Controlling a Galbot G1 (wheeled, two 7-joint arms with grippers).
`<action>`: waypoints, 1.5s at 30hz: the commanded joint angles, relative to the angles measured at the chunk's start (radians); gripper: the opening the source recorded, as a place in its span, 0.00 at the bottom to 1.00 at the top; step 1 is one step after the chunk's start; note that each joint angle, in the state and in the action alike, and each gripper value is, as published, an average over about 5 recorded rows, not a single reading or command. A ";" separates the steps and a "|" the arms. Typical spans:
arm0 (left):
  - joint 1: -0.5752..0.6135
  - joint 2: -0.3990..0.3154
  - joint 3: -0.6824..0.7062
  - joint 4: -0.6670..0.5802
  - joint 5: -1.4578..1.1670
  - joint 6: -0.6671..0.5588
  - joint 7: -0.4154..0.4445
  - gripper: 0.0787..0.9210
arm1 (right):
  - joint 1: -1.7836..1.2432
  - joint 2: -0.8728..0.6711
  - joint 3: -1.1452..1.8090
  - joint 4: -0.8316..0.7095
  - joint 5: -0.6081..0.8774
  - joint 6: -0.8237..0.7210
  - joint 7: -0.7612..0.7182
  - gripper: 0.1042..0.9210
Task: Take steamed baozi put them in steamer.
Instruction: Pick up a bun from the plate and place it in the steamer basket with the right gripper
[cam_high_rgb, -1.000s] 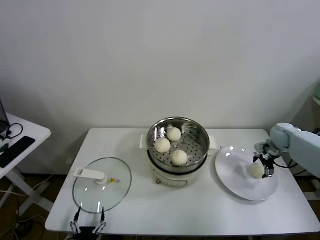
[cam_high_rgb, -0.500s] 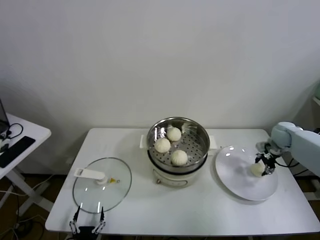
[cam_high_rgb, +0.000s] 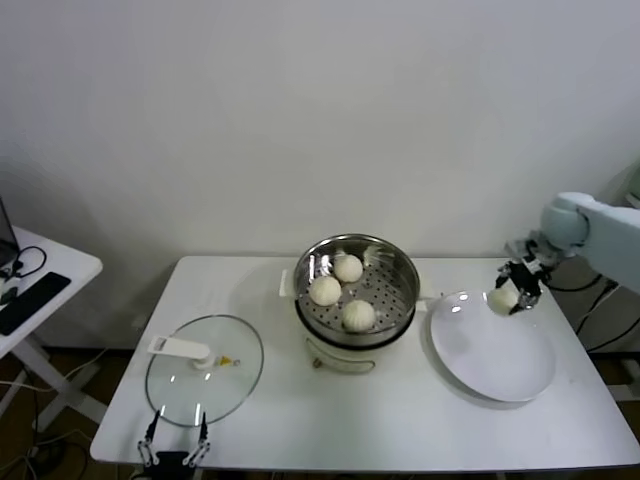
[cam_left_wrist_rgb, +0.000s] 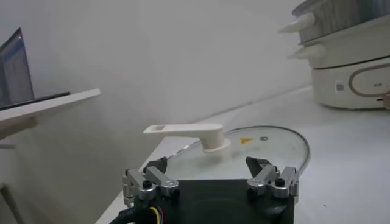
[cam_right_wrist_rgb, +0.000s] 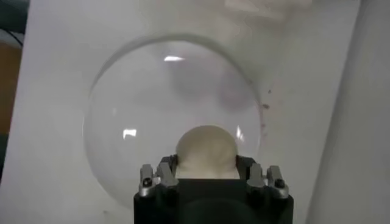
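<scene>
Right tool: my right tool (cam_high_rgb: 512, 293) hangs above the table near its right edge, over the far rim of the plate. I see it pinching one baozi (cam_high_rgb: 503, 298) between its fingers, lifted clear of the plate.
Right wrist view: the held baozi (cam_right_wrist_rgb: 207, 151) sits tight between the two fingers (cam_right_wrist_rgb: 159, 175), with the plate (cam_right_wrist_rgb: 134, 122) below it.
Left tool: my left tool (cam_high_rgb: 176, 452) is parked at the near edge of the table, close to the near left corner, just in front of the glass lid. From its own camera I see the left tool (cam_left_wrist_rgb: 210, 178) with fingers spread wide apart and nothing between them.
Steamer: the steamer (cam_high_rgb: 400, 270) stands upright near the far edge of the table, about midway along it, on its white base.
Baozi in steamer: I count three baozi (cam_high_rgb: 325, 290) on the perforated floor, close together, none stacked.
Plate: the white plate (cam_high_rgb: 480, 360) lies flat between the steamer and the right edge of the table, just beside the steamer's base.
Glass lid: the glass lid (cam_high_rgb: 235, 375) lies on the table towards the left edge, its white handle (cam_high_rgb: 180, 348) facing up, well apart from the steamer.
Table: the white table (cam_high_rgb: 350, 425) carries all of these.
</scene>
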 joint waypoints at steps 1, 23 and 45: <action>0.005 0.001 0.004 -0.016 0.001 0.001 0.001 0.88 | 0.475 0.098 -0.272 0.239 0.317 -0.075 -0.012 0.66; 0.002 -0.001 0.005 -0.028 0.004 0.005 0.004 0.88 | 0.118 0.274 0.002 0.219 0.278 -0.231 0.070 0.66; -0.001 0.002 -0.007 -0.022 -0.004 0.005 0.001 0.88 | -0.092 0.348 0.078 0.041 0.123 -0.213 0.086 0.66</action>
